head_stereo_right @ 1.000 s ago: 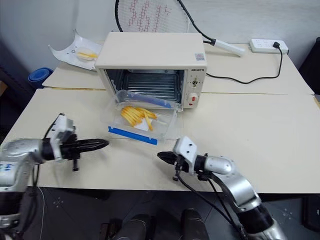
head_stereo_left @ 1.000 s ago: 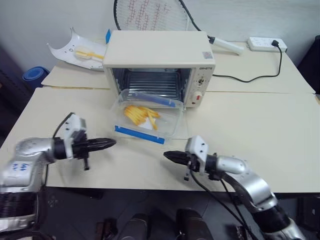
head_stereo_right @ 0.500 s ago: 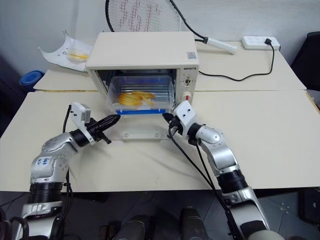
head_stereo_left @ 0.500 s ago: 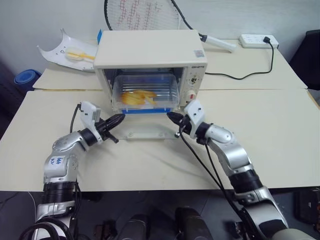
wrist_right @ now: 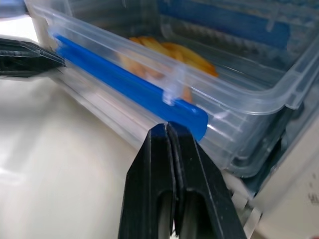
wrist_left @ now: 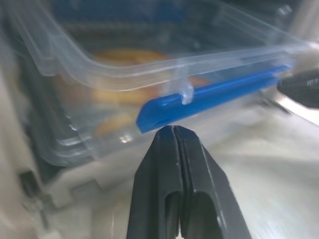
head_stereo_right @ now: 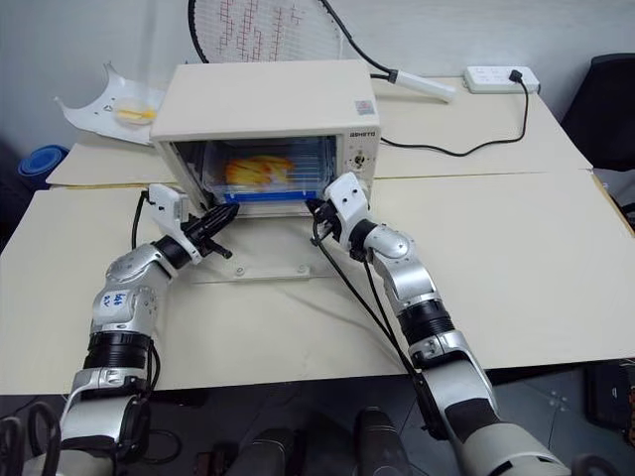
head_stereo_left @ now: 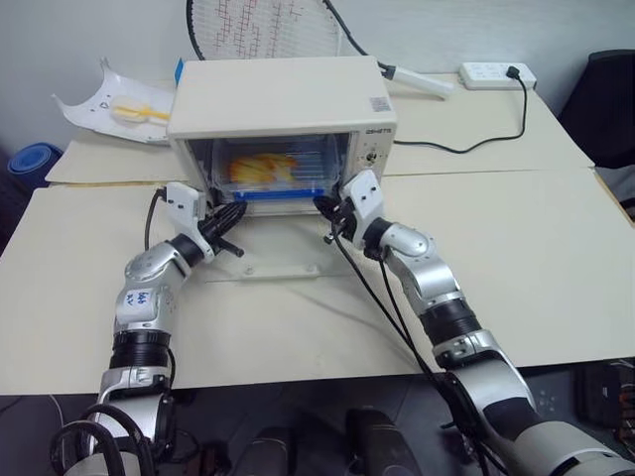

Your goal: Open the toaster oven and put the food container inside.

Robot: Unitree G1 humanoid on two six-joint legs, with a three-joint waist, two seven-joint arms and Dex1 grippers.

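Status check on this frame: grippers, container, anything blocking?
Left gripper and right gripper both shut, tips at the near blue clip of the food container. Container sits in the toaster oven, door down. Nothing in the way.

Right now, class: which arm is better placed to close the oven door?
Neither clearly. Left gripper and right gripper flank the clear blue-clipped food container inside the cream toaster oven, above the lowered glass door.

Oven (head_stereo_left: 283,94) mouth is pretty much plugged by the food container (head_stereo_left: 266,171), both closed grippers, left (wrist_left: 173,130) and right (wrist_right: 166,127), tip-up against its blue clip strip (wrist_right: 130,86), open tabletop (head_stereo_left: 516,258) behind and beside them.
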